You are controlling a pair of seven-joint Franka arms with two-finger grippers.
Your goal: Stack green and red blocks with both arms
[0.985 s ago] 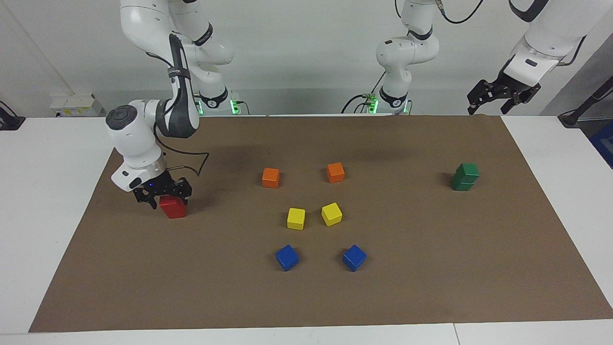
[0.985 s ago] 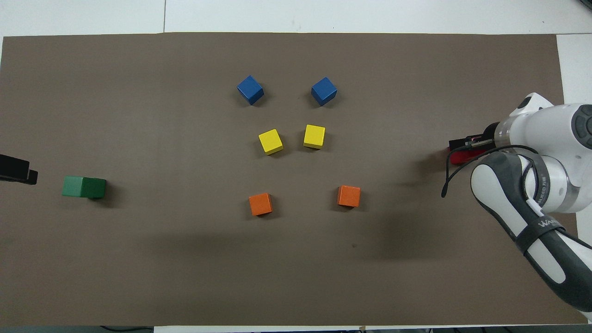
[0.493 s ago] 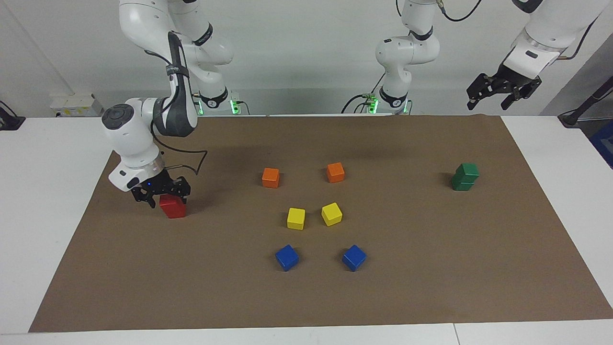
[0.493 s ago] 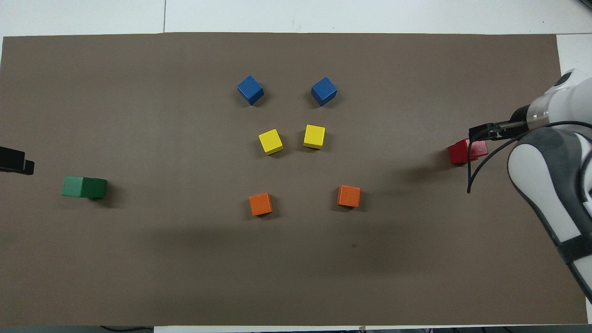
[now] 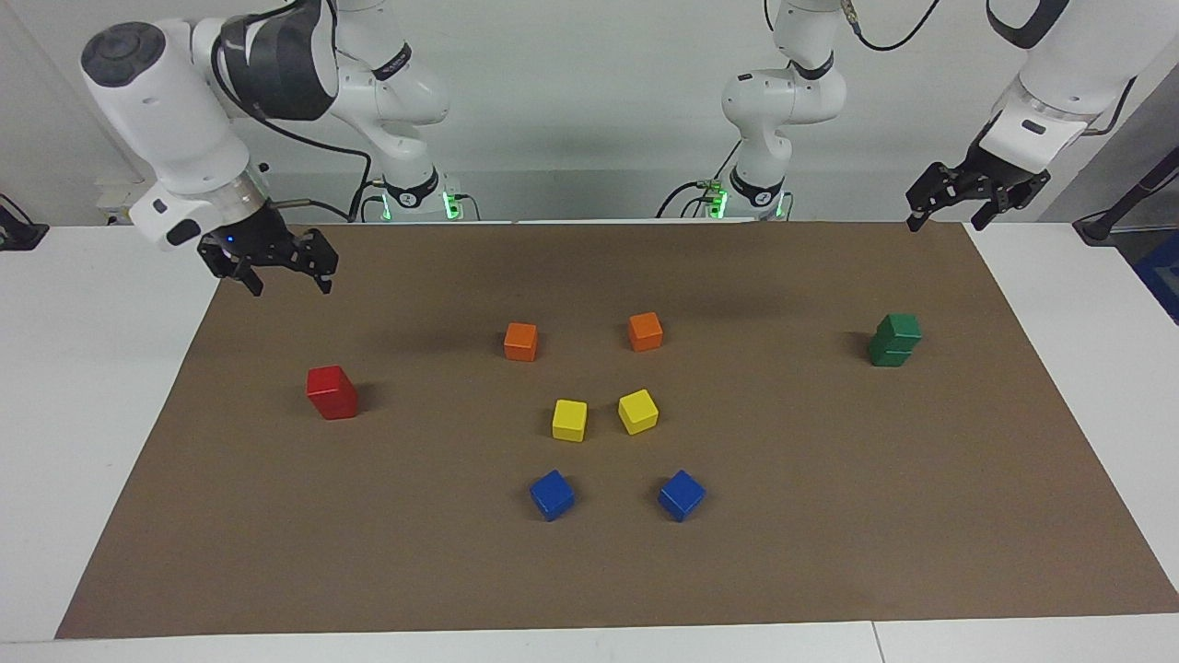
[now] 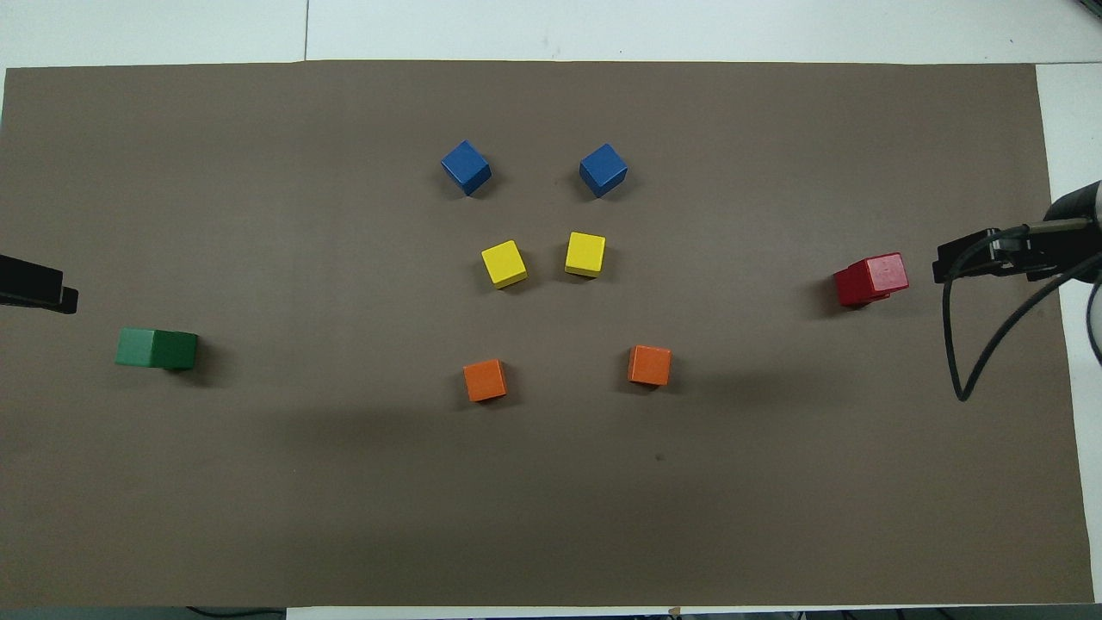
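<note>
We list: red stack (image 5: 332, 392) on the mat (image 5: 589, 571), apart from our raised, released right gripper (image 5: 287, 276); green stack (image 5: 894, 340) likewise below our empty, released left gripper (image 5: 947, 212).

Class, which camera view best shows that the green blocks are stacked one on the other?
The facing view: the green stack shows both cubes from the side, one on top of the other, with the seam between them. The overhead view looks steeply down, so the green stack reads as one elongated green shape.

No lettering, label or number is readable anywhere (arms and cubes alike).
</note>
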